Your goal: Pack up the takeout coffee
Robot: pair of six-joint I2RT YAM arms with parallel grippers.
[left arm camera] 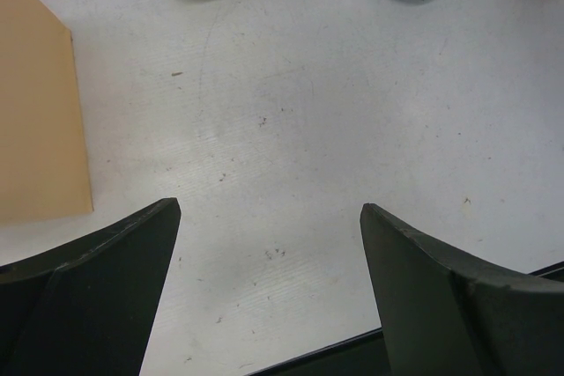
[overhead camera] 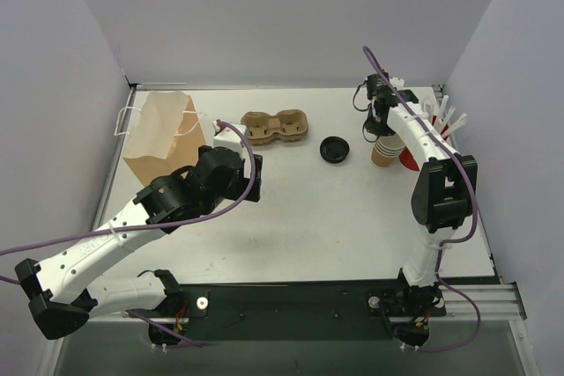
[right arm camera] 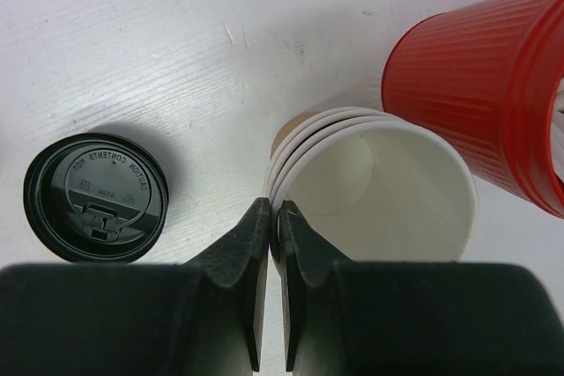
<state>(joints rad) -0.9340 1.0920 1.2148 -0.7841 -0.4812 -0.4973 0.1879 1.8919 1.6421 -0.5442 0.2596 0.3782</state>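
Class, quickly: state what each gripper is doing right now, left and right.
Left gripper: open, holding nothing.
Right gripper: shut on the rim of the top paper cup of the stack.

The left arm (overhead camera: 88, 253) and right arm (overhead camera: 419, 134) share white links, bulky black joint housings and looping purple cables (overhead camera: 254, 165), and the left end effector (left arm camera: 270, 205) ends in two matte black, wedge-shaped fingers (left arm camera: 88, 288).
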